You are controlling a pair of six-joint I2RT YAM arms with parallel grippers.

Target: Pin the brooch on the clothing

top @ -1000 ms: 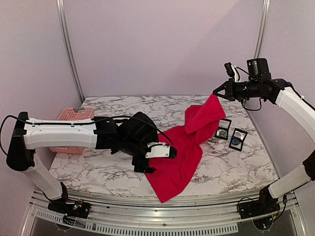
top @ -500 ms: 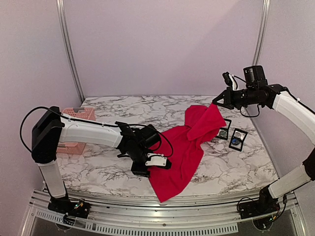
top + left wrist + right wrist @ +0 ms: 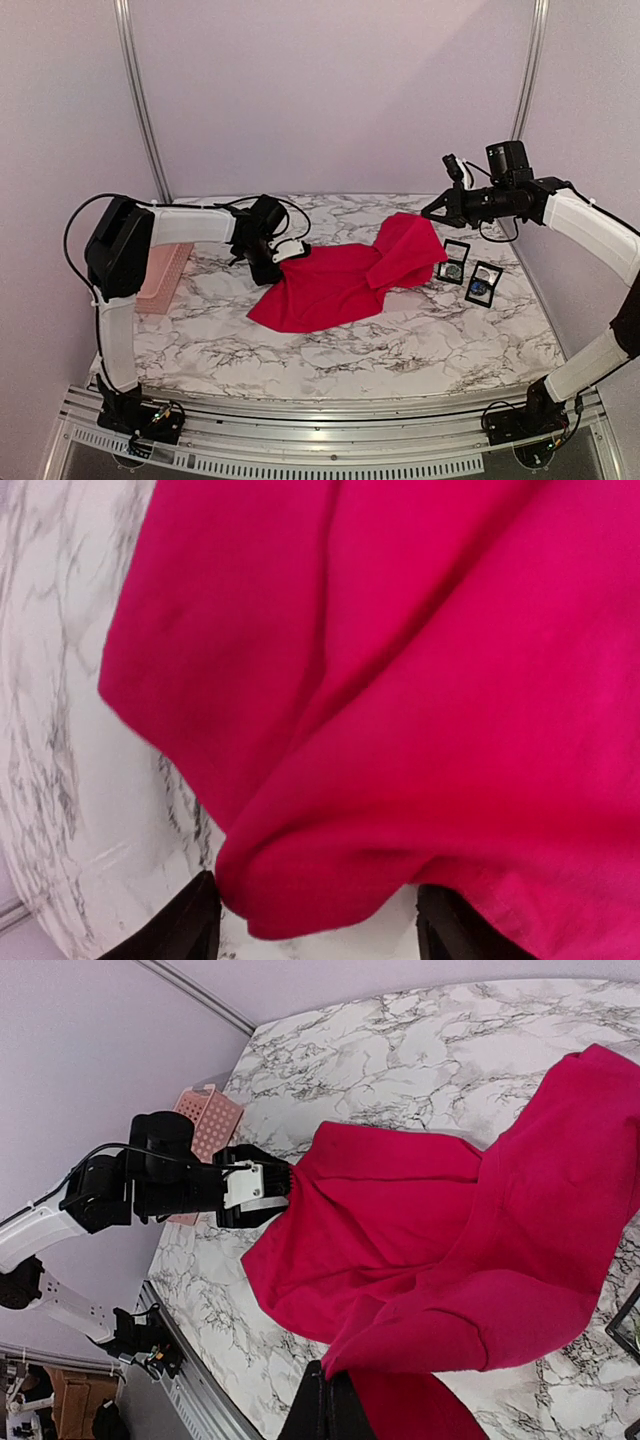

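T-shirt (image 3: 335,285) now pulled back onto the table (image 3: 400,350), no longer hanging off the front edge.
We see the left gripper (image 3: 284,252), wide a second ago, still open at the shirt's left fold. The right gripper (image 3: 432,210) pinches the raised right corner. Cloth lies between them; we judge spreading nearly done and pinning not begun, black cases (image 3: 455,268) untouched.

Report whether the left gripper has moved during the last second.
Yes. The left gripper went back and left, toward the pink basket, dragging the red T-shirt edge.
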